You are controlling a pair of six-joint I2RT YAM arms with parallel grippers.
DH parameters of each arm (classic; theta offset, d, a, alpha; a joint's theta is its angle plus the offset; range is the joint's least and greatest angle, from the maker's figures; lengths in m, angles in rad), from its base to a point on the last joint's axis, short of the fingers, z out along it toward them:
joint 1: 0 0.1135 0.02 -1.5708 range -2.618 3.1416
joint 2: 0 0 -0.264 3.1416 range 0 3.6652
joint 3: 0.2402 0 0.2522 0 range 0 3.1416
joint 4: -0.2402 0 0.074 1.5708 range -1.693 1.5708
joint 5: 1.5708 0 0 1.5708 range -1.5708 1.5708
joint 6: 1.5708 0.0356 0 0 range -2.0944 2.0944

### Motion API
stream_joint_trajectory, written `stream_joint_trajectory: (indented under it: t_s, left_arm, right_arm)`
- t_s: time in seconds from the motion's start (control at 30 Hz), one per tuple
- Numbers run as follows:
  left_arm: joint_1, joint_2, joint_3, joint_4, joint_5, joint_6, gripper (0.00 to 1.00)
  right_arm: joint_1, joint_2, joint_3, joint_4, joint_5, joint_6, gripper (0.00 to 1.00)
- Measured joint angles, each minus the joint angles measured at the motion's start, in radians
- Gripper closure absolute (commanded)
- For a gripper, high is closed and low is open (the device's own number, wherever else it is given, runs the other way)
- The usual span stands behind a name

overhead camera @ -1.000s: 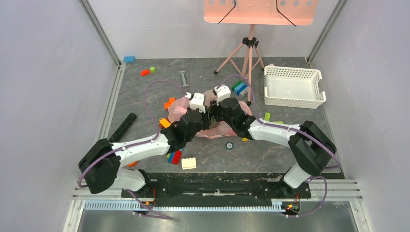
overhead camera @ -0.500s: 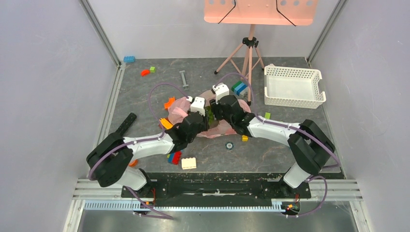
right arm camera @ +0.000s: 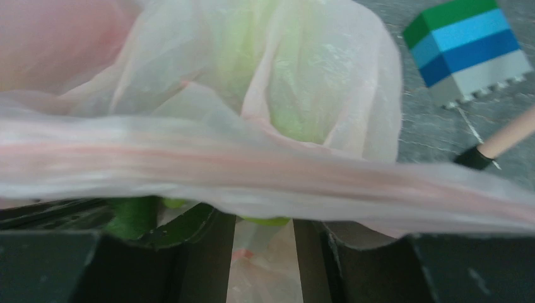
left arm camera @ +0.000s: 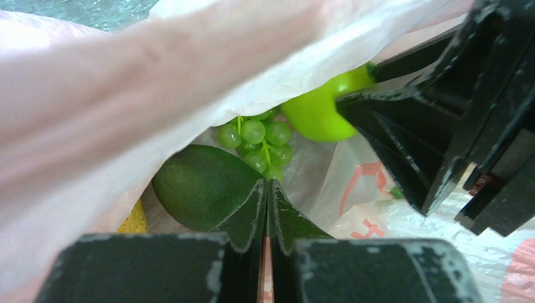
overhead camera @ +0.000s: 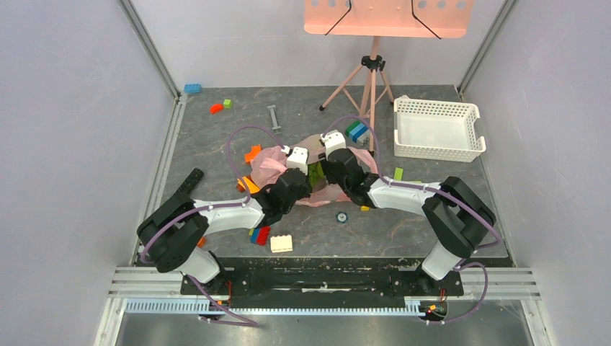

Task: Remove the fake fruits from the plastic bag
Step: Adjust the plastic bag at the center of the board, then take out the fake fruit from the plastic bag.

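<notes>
The pink plastic bag point(overhead camera: 270, 164) lies crumpled at mid-table; both grippers are at its mouth. In the left wrist view its film point(left arm camera: 158, 76) arches over green grapes point(left arm camera: 257, 142), a dark green avocado point(left arm camera: 199, 186), a yellow lemon point(left arm camera: 134, 221) and a light green fruit point(left arm camera: 318, 113). My left gripper point(left arm camera: 267, 186) is shut with its tips at the base of the grape bunch. My right gripper point(right arm camera: 264, 218) has its fingers apart, tips under the bag film point(right arm camera: 252, 82); its black fingers point(left arm camera: 435, 126) touch the light green fruit. Some green shows between the grippers point(overhead camera: 315, 171).
A white lattice basket point(overhead camera: 437, 106) stands at back right, a tripod point(overhead camera: 371, 79) behind the bag. A green-blue block stack point(right arm camera: 467, 47) sits beside the bag. Loose blocks lie around: cream point(overhead camera: 282, 244), red-blue point(overhead camera: 261, 234), orange point(overhead camera: 251, 153). A black bar point(overhead camera: 184, 187) lies left.
My left arm has lowered its gripper, with only a little sideways movement. Green fruit now shows between the two grippers. The right gripper has moved a little sideways.
</notes>
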Motion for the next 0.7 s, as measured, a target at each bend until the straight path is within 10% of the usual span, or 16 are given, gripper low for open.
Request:
stream_joint_trajectory:
  t_s: [0.27, 0.7]
  left_arm:
    - [0.000, 0.000, 0.000, 0.001, -0.024, 0.000, 0.98]
    - [0.000, 0.024, 0.005, -0.016, -0.030, -0.014, 0.98]
  right_arm:
    - [-0.034, -0.009, -0.061, 0.012, 0.070, 0.028, 0.61]
    - [-0.074, -0.024, -0.150, 0.076, -0.022, 0.054, 0.25]
